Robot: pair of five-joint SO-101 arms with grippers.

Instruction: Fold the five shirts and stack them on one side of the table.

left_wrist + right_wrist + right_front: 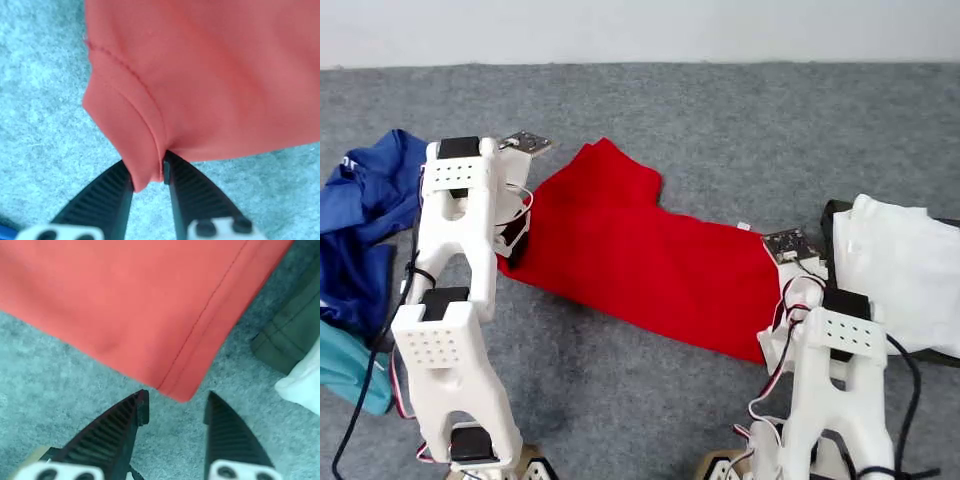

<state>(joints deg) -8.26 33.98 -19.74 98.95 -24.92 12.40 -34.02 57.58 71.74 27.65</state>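
Shirts, high view: red shirt (640, 250) lies flat mid-table (720, 120), running from 10 o'clock to 4 o'clock. Blue shirt (365, 215) is heaped at 9 o'clock, teal shirt (345, 365) at 8, white shirt (900, 270) on dark shirt (835, 215) at 3. Left wrist view: left gripper (149, 172) is narrow, pinching the red collar end. Right wrist view: right gripper (177, 405) is wide, red corner just at its tips, ungripped. Right likely needs to advance and close past the stitched hem; then both lift evenly so the fold comes out square.
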